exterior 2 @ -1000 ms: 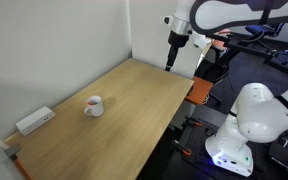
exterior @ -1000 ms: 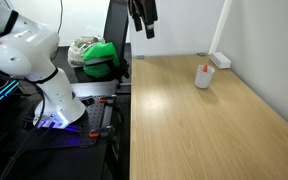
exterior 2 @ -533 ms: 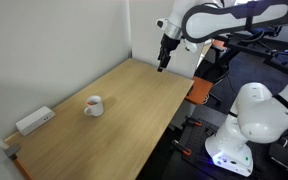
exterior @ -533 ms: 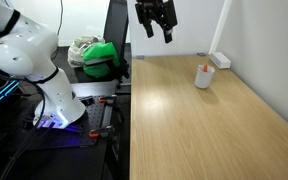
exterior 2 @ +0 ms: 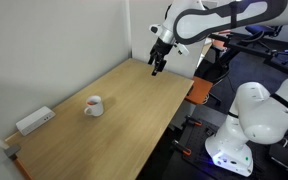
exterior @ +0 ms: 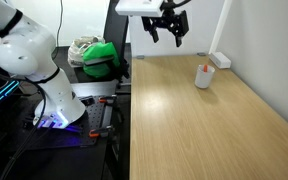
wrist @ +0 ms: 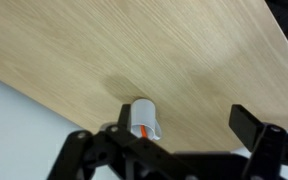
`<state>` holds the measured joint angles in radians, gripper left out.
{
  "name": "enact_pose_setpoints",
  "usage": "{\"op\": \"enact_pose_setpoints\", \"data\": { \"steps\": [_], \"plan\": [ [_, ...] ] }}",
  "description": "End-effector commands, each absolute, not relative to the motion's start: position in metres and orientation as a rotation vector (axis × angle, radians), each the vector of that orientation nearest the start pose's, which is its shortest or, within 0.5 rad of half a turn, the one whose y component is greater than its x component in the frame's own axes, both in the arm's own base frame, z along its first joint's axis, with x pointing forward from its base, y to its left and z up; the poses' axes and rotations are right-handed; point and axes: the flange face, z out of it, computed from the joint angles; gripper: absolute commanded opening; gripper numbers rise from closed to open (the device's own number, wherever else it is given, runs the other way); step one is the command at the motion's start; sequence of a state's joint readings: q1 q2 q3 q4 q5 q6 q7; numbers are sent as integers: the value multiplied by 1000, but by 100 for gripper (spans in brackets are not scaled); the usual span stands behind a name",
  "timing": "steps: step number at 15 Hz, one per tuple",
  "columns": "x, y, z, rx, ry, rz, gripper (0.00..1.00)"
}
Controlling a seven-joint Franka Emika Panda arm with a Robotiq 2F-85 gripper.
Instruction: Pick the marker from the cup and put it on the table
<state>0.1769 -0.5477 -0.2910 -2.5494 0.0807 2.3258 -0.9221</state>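
My pincer (exterior: 166, 36) hangs in the air above the bench (exterior: 199, 135), near the edge closest to the robot's base, with its fingers spread wide and nothing between them. In the wrist view the two dark fingers frame the cup (wrist: 142, 118) from well apart.

In both exterior views the cup stands on the far part of the bench, close to the edge along the wall, and near the white box (exterior: 220, 61), which sits even closer to the corner. Between my pincer and the cup there is only bare wood grain, and the long stretch of bench on the cup's other side is just as open.

The marker (exterior: 204, 67) is in the cup, standing roughly upright with its long axis near vertical and its orange-red end poking above the rim. I cannot tell which way it leans.
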Motion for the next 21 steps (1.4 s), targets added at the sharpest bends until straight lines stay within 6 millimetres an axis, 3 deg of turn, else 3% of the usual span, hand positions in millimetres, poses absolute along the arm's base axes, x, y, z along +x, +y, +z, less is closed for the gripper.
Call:
{"op": "enact_pose_setpoints", "data": {
  "steps": [1,9,15,21],
  "plan": [
    [424,-48,470,-2746,-1253,-586,100],
    [447,-39,454,-2580,-1470,-577,100],
    [471,-25,434,-2467,-1722,-468,100],
    [495,-4,434,-2209,-2008,-569,100]
  ]
}}
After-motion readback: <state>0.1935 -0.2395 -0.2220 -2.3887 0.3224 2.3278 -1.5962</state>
